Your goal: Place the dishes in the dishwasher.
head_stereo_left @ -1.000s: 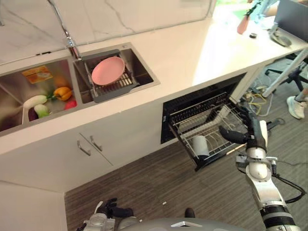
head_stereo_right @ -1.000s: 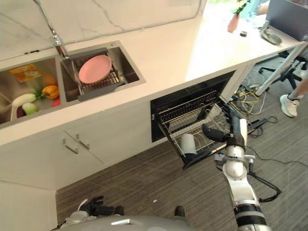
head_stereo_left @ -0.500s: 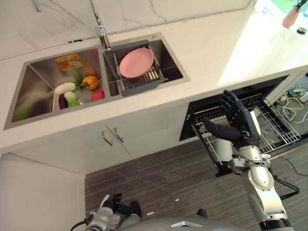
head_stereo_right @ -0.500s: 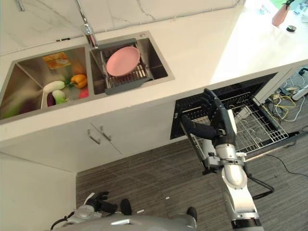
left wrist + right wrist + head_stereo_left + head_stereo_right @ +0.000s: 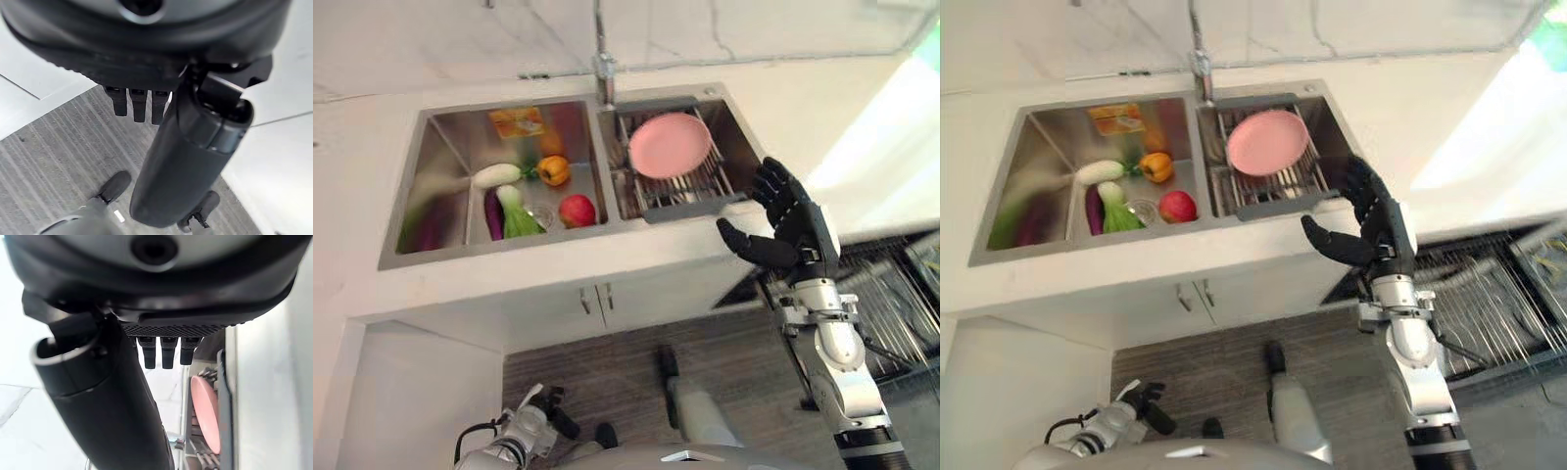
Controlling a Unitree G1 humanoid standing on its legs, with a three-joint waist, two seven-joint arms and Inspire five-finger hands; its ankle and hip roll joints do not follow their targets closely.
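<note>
- The pink plate [image 5: 670, 144] sits in your view on a wire rack [image 5: 683, 184] inside the right basin of the sink [image 5: 438, 147], leaning back toward the faucet [image 5: 604, 67] with its face turned up and toward you.
- Your right hand [image 5: 785, 220] hangs just in front of the sink's front right corner, over the counter [image 5: 558, 259] edge, fingers [image 5: 771, 186] spread and straight, thumb out to the side, holding nothing.
- Between that hand and the plate stand the near wall of the basin and the rack's front rim.
- The left basin holds vegetables and fruit: a yellow pepper [image 5: 552, 170], a red apple [image 5: 576, 210], a purple eggplant [image 5: 493, 214], leafy greens [image 5: 518, 217] and a white radish [image 5: 496, 175].
- The dishwasher rack [image 5: 1484, 299] is pulled out below the counter at your far right.
- Your right wrist view catches the plate [image 5: 205, 413] edge-on past the fingers.
- Your left hand [image 5: 139, 105] shows low over the striped floor [image 5: 54, 142], fingers relaxed and empty.
</note>
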